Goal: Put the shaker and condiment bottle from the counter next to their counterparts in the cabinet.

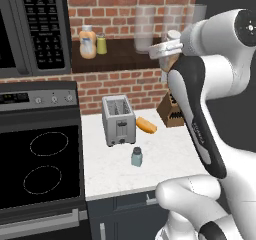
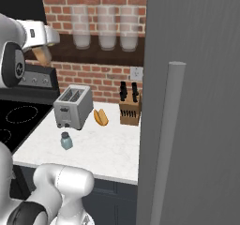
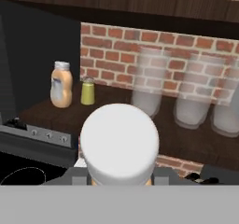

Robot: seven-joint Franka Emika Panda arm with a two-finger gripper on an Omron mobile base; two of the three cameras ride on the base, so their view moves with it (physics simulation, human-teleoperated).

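Note:
My gripper (image 1: 169, 49) is raised to shelf height at the right part of the cabinet (image 1: 120, 59) and is shut on the condiment bottle (image 1: 170, 61). The bottle's white cap (image 3: 119, 141) faces the hand camera, with the shelf (image 3: 46, 111) beyond it. The counterparts stand at the shelf's left end: a wider orange bottle (image 1: 87, 42) (image 3: 61, 84) and a yellow-green shaker (image 1: 101, 44) (image 3: 87, 91) right of it. The pale blue-grey shaker (image 1: 136, 156) (image 2: 66, 140) stands upright on the white counter (image 1: 170, 159), in front of the toaster.
A toaster (image 1: 118, 120), an orange loaf (image 1: 146, 125) and a knife block (image 2: 129, 105) sit at the back of the counter. Three glass jars (image 3: 148, 80) fill the shelf's right part. Stove (image 1: 40, 159) and microwave (image 1: 30, 24) lie left; a tall grey panel (image 2: 197, 102) is right.

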